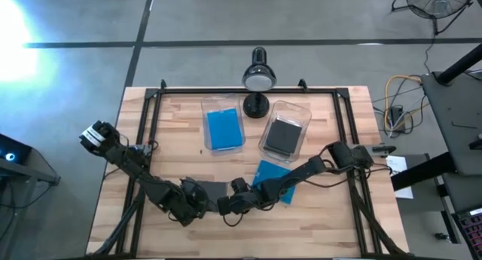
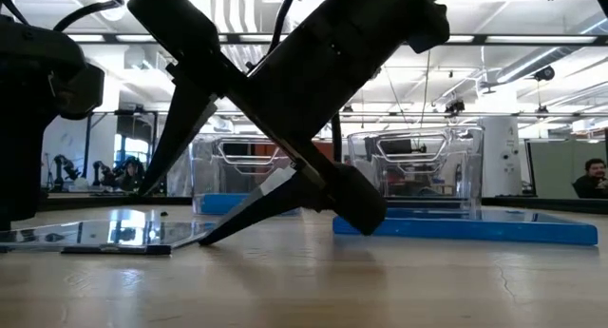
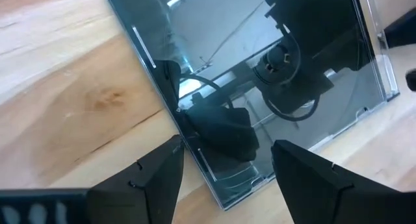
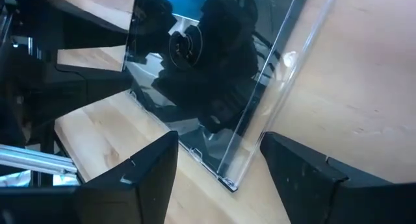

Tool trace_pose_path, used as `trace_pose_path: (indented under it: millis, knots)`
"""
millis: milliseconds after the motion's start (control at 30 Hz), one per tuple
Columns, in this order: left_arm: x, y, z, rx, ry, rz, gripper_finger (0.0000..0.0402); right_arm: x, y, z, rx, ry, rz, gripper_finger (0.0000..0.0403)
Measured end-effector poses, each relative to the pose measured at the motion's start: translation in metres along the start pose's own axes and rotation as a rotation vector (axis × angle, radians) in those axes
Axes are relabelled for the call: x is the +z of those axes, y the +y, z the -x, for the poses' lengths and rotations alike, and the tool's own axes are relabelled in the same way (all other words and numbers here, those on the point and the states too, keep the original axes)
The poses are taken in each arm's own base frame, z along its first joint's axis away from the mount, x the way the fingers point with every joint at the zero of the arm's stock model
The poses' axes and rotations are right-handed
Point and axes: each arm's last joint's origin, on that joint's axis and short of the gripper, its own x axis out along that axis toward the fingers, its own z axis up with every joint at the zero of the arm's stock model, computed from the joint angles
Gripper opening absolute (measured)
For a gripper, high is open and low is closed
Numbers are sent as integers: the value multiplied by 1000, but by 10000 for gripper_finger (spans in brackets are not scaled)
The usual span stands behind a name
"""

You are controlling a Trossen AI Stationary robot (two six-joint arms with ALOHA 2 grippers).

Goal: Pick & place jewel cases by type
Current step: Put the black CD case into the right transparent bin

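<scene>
From above, both arms met at the near middle of the table (image 1: 316, 215), the left gripper (image 1: 197, 200) and the right gripper (image 1: 235, 200) at either side of a dark jewel case (image 1: 215, 191) lying flat on the wood. A blue jewel case (image 1: 269, 172) lay just right of it, partly under the right arm; farther off stood two clear bins, the left bin (image 1: 223, 126) with blue cases in it, the right bin (image 1: 285, 132) with dark ones, and a desk lamp (image 1: 257, 81) beyond them. At table height, the dark case showed flat at the left with a finger angled down to its edge. The left wrist view showed its fingers (image 3: 153, 178) spread apart, one each side of the case's near edge, holding nothing. The right wrist view showed the same: fingers (image 4: 136, 178) wide, straddling a corner. The step appeared to be picking up the dark case; next would call for getting a finger under an edge, closing, then carrying it to the right bin.
</scene>
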Motion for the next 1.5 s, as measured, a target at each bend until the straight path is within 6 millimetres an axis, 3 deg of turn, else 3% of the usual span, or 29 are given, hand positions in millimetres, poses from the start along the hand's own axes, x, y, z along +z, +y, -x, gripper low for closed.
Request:
trace_pose_path:
  millis: [267, 567, 1000, 1233, 1500]
  knots:
    - [0, -1, 0, -9, 3, 4, 214, -1, -1, -4, 28, 9, 53, 228]
    - [-5, 1, 1, -4, 5, -28, 214, -2, 20, 21, 126, -2, 232, 229]
    - [-17, 3, 4, -19, 24, -17, 213, -4, 30, 28, 204, 31, 133, 229]
    - [-35, 0, 11, -74, 41, 65, 213, 6, 46, 43, 273, -80, 173, 229]
    - [-39, -7, 13, -155, 46, 110, 213, 4, 56, 46, 393, -53, 214, 228]
